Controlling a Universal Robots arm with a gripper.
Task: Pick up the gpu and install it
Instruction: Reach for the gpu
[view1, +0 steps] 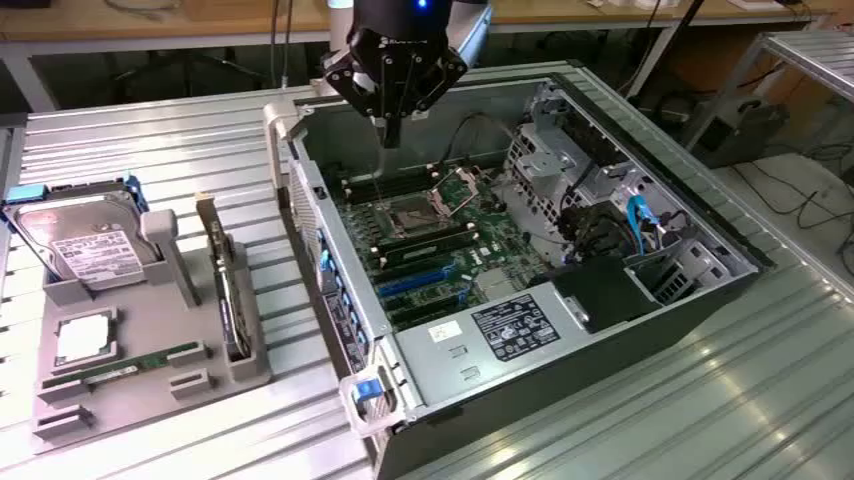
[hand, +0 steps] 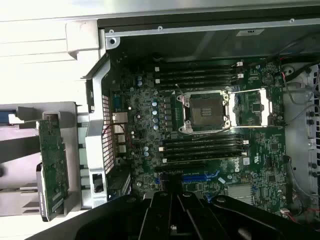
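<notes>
The gpu (view1: 228, 290) stands on edge in a slot of the grey holder (view1: 160, 395), at the exterior view's left. It is a thin black card with a tan edge. In the wrist view the gpu (hand: 53, 162) shows its green board face beside the case wall. My gripper (view1: 388, 132) hangs above the far end of the open computer case (view1: 534, 340), well away from the card. Its fingers (hand: 172, 212) are shut together and hold nothing. Beneath it lies the motherboard (view1: 427, 230) with an open CPU socket (hand: 206, 111) and blue expansion slots (view1: 416, 287).
The holder also carries a silver hard drive (view1: 83, 238), a green memory stick (view1: 127, 366) and a small square chip (view1: 83, 338). Drive cages and cables (view1: 607, 215) crowd the case's side at the exterior view's right. Everything rests on a ribbed metal table (view1: 160, 140).
</notes>
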